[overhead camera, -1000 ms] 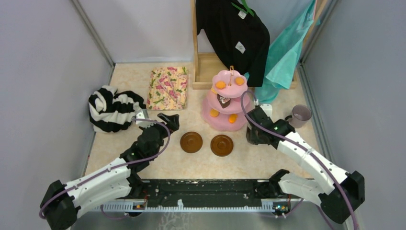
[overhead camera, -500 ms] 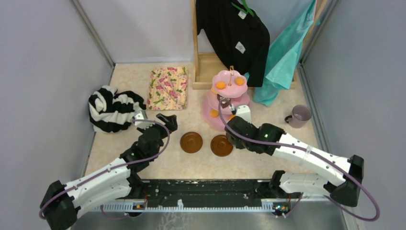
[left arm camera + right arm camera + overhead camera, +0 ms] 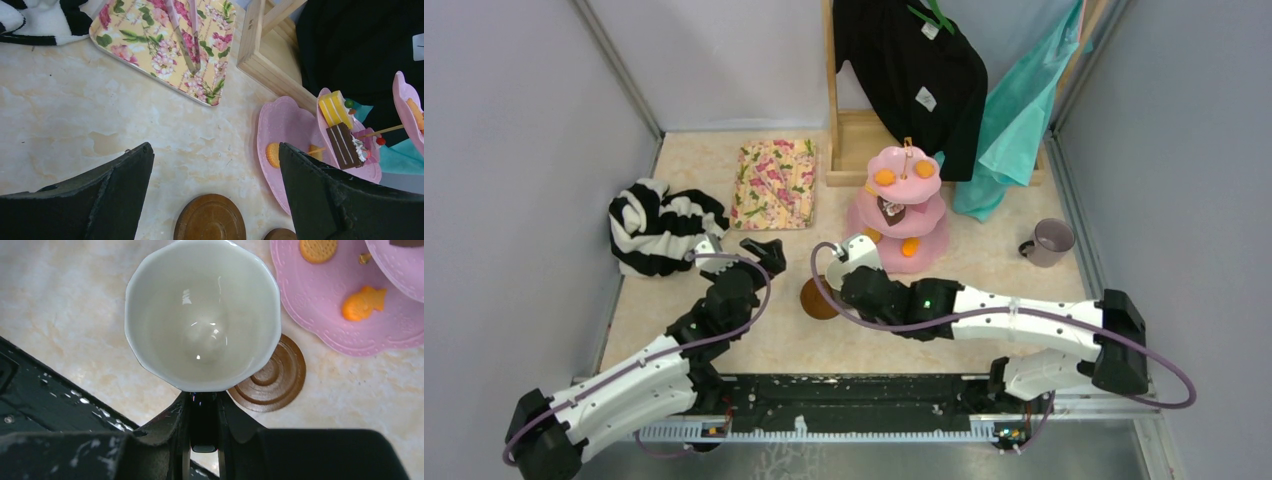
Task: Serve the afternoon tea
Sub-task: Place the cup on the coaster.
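The cream marbled table (image 3: 984, 270) carries a crumpled black-and-white striped garment (image 3: 659, 228) at its left edge; a floral-print tray (image 3: 774, 183) lies flat near the far edge; beside it stands a wooden rack base (image 3: 854, 145); a pink three-tier cake stand (image 3: 929, 245) sits just in front of it; two round brown saucers (image 3: 210, 220) lie side by side mid-table; a lilac mug (image 3: 1051, 240) stands upright near the right edge.

Lab test cell; grey panel walls (image 3: 514, 120)
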Controlling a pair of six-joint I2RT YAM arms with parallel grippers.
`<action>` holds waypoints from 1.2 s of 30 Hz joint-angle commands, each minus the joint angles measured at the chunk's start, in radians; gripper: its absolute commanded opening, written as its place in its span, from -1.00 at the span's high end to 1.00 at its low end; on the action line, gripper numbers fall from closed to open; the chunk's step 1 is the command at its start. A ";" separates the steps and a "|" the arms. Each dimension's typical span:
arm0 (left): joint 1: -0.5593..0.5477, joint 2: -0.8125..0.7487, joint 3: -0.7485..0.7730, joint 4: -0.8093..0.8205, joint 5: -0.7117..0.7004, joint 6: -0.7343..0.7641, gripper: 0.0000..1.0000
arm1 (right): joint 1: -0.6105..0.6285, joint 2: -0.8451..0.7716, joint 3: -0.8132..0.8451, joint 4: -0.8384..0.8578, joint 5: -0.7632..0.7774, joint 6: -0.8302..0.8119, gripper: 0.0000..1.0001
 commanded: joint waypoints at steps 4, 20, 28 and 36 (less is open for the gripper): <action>-0.008 -0.044 0.006 -0.059 -0.040 -0.013 -0.99 | 0.013 0.060 0.024 0.371 0.048 -0.115 1.00; -0.009 -0.082 -0.010 -0.087 -0.045 -0.018 -0.99 | 0.012 0.233 0.084 0.492 0.045 -0.204 1.00; -0.009 -0.091 -0.011 -0.097 -0.045 -0.020 -0.99 | 0.000 0.257 0.082 0.521 0.025 -0.205 1.00; -0.009 -0.101 -0.019 -0.102 -0.047 -0.021 -0.99 | -0.020 0.263 0.064 0.541 -0.003 -0.188 1.00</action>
